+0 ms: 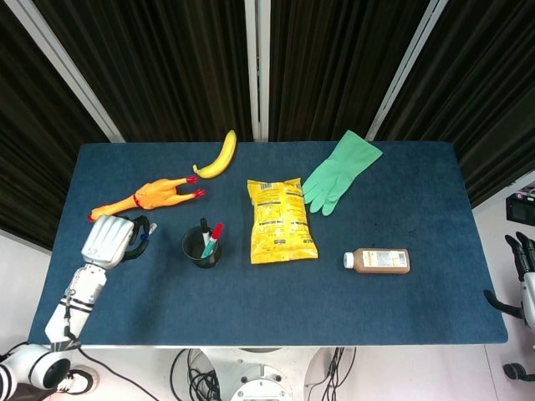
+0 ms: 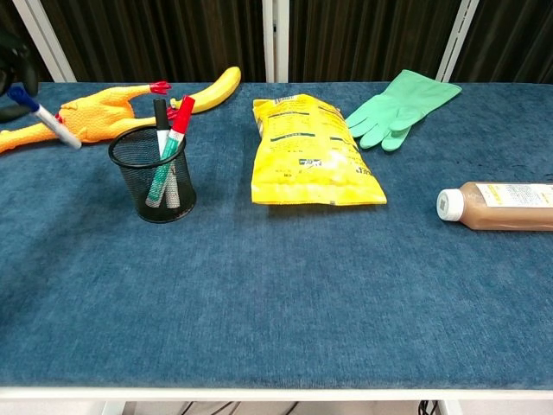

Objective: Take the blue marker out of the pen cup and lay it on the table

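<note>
Blue marker [image 2: 47, 123], clear of the pen cup [image 1: 202, 247], is clasped in the left hand [image 1: 111, 241] near the surface's left edge, tip slanting downward. Step in hand: the lay-down. Next move, in my judgement: lower it flat, then loosen the fingers. Right hand [image 1: 524, 253] idles off the surface's right edge; it is open and empty.

table [image 1: 251, 292] navy | cup [image 2: 154, 186] blk mesh | glove [image 1: 338, 171] grn | bag [image 1: 282, 220] yel | banana [image 1: 217, 156] yel
</note>
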`<state>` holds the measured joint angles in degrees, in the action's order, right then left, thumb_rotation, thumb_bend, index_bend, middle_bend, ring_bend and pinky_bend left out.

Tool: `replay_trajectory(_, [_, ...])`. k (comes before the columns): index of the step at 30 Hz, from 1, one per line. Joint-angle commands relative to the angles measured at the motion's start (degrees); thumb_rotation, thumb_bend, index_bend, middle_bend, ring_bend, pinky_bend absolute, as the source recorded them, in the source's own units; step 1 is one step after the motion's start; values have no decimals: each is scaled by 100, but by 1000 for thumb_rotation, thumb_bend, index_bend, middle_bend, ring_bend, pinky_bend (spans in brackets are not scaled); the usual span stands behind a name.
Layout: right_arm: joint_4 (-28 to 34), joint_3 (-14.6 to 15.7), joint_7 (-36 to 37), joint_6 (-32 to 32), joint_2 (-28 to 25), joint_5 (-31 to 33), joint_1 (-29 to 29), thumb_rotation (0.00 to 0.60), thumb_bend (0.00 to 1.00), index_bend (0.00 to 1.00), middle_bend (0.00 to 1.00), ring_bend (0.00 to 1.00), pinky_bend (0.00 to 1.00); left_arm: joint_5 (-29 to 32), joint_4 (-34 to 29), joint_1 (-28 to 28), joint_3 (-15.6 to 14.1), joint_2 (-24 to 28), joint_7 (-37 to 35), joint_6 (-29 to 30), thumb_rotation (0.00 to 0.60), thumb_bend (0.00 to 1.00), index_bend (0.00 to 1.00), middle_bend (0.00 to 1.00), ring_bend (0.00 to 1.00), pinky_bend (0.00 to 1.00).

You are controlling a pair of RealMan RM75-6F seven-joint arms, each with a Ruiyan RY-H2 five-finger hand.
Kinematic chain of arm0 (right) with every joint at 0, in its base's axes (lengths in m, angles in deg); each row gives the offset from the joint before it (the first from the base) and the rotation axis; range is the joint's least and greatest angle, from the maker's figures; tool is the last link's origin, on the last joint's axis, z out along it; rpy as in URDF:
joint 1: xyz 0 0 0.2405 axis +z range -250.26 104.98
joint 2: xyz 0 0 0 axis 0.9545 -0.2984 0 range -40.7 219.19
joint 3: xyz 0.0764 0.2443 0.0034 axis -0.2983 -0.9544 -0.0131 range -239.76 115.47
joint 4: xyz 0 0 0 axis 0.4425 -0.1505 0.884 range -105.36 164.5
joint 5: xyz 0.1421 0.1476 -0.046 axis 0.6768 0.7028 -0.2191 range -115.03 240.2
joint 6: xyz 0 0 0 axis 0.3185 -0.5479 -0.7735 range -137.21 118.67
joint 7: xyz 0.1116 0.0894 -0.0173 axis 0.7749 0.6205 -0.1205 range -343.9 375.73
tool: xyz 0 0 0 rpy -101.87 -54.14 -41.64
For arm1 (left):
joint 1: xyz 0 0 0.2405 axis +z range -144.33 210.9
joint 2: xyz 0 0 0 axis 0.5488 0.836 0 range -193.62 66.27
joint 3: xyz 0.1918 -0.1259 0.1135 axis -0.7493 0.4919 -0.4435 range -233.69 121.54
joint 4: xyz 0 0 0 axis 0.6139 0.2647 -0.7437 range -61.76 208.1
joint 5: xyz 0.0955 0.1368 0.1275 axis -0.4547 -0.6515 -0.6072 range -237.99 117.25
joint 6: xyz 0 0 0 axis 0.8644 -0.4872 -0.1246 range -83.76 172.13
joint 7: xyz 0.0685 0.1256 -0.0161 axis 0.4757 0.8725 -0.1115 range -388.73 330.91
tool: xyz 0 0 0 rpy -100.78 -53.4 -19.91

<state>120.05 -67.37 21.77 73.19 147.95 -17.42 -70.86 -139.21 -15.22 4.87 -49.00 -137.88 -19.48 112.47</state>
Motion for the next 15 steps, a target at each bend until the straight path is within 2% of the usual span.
replay_trajectory(1, [-1, 3, -11, -27, 12, 4, 16, 600, 127, 0, 0, 0, 0, -21, 132, -52, -78, -55, -151, -147, 600, 379, 475, 623, 601, 680])
replay_trajectory(2, [-2, 3, -9, -31, 18, 3, 19, 600, 126, 0, 0, 0, 0, -58, 170, -61, -97, -52, -206, -172, 600, 361, 395, 558, 551, 659])
replay_trajectory(3, [-3, 2, -7, -31, 22, 0, 22, 600, 127, 0, 0, 0, 0, -89, 195, -67, -123, -42, -249, -205, 600, 331, 242, 426, 450, 601])
replay_trajectory(4, [-7, 2, -5, -24, 26, -6, 21, 600, 127, 0, 0, 0, 0, -127, 209, -68, -133, -27, -302, -204, 600, 300, 107, 273, 324, 508])
replay_trajectory(5, [-10, 2, -3, -15, 28, -10, 19, 600, 127, 0, 0, 0, 0, -169, 237, -59, -123, -35, -319, -141, 600, 267, 17, 115, 175, 381])
replay_trajectory(7, [-19, 1, 8, 9, 28, -16, 8, 600, 126, 0, 0, 0, 0, -318, 335, -11, -84, -89, -367, 120, 600, 235, 0, 8, 33, 238])
replay_trajectory(10, [-38, -2, 39, 35, 23, -7, -12, 600, 126, 0, 0, 0, 0, -445, 345, 79, -58, -65, -452, 401, 600, 215, 0, 0, 0, 145])
replay_trajectory(15, [-58, 14, 106, 18, 17, -29, -15, 600, 127, 0, 0, 0, 0, -316, 91, 249, -30, 228, -445, 543, 600, 213, 0, 0, 0, 122])
